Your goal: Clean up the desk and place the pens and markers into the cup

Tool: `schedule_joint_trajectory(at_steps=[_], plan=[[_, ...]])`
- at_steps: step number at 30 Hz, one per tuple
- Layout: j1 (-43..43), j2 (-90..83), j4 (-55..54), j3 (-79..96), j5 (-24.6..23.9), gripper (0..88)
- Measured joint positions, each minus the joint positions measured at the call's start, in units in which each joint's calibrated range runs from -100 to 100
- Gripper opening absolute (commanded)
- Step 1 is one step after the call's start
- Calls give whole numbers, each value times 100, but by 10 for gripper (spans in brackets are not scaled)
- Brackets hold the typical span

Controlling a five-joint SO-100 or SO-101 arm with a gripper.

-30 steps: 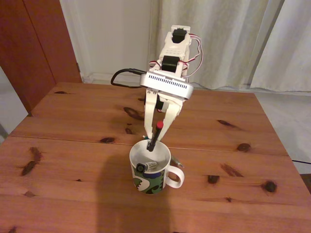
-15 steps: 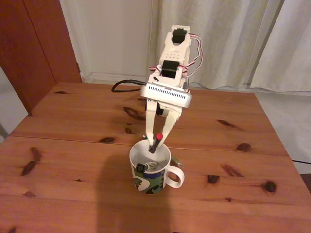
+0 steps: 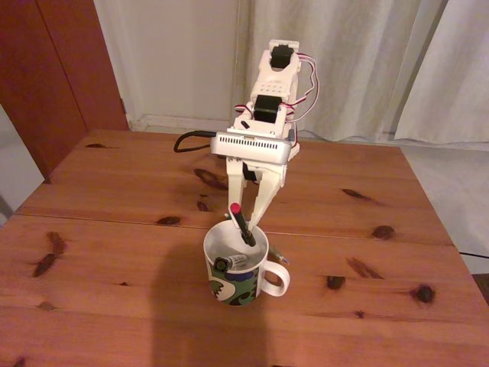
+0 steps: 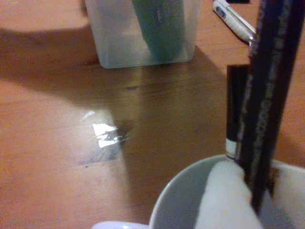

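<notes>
The white mug [image 3: 238,284] with its green and blue band stands on the pine desk [image 3: 107,245]. Inside it lies the white marker with the black cap [image 3: 233,261]. The black pen with the red end [image 3: 243,225] leans in the mug, red end up and tilted left. My gripper [image 3: 244,216] hangs just over the rim, closed, with the pen held between its fingers. In the wrist view the dark pen [image 4: 267,95] runs down past a white finger [image 4: 224,200] into the mug's rim [image 4: 186,191]. A thin pen [image 3: 278,254] lies on the desk behind the mug's handle side.
White curtains [image 3: 367,61] and a brown door [image 3: 53,61] stand behind the desk's far edge. In the wrist view a frosted block with a teal shape showing through it [image 4: 143,33] sits at the top, and a white pen [image 4: 233,19] lies at the top right.
The pen was held upright above the mug; it now leans left, still held by the gripper. The arm has barely shifted.
</notes>
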Motion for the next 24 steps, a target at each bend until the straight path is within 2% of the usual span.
schedule_joint_trajectory(at_steps=[7,11,13,17,24], plan=[[0,0,0,0,0,127],[0,-17,0,0,0,10],[0,-119,100,0,0,6],[0,-466,987,-93,34,9],[0,-703,3451,-739,381,9]])
